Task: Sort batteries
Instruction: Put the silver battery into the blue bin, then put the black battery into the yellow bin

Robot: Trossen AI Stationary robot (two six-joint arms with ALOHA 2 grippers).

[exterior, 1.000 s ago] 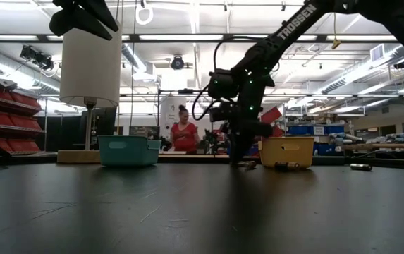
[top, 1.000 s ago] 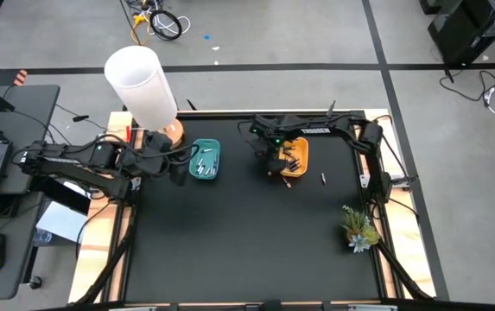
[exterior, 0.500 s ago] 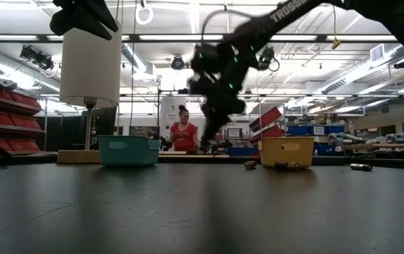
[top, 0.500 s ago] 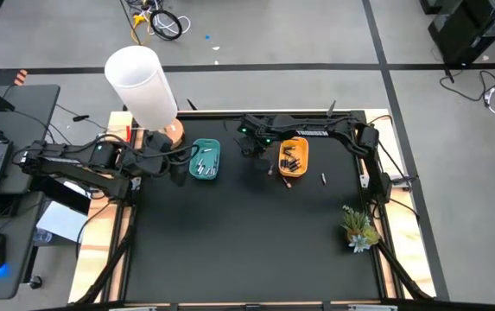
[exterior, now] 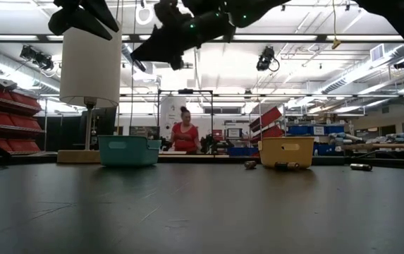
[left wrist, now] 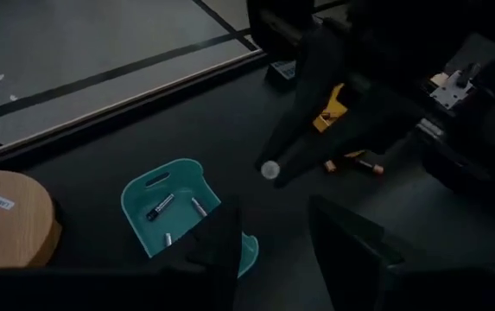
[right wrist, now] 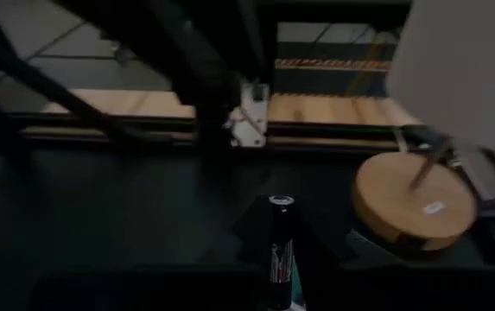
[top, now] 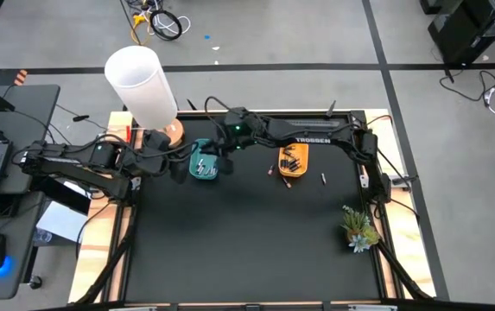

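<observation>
My right gripper point(top: 217, 158) hangs high over the teal tray point(top: 202, 161), shut on a battery point(right wrist: 280, 238) whose pale round end point(left wrist: 270, 170) shows in the left wrist view. Several whitish batteries point(left wrist: 161, 207) lie in the teal tray. Dark batteries point(top: 292, 159) lie in the yellow tray point(top: 295, 149). Loose batteries point(top: 322, 179) lie on the black table beside the yellow tray. My left gripper point(left wrist: 273, 250) waits open just left of the teal tray, nothing between its fingers. My right gripper pinches the battery between its two fingers point(right wrist: 256, 233). The battery lies along the fingers, and its free end point(right wrist: 280, 202) sticks out past their tips. The fingers slant slightly downward toward the table's left. The battery is lifted clear, high above the teal tray.
A lamp with a white shade point(top: 141, 82) stands on a round wooden base point(left wrist: 9, 220) at the table's far left corner. A small plant point(top: 359, 229) stands near the right edge. A person point(exterior: 185, 134) stands in the room behind.
My right gripper has risen from the table beside the yellow tray and swung toward the table's left, ending high over the teal tray. It has tipped from pointing down to nearly level.
</observation>
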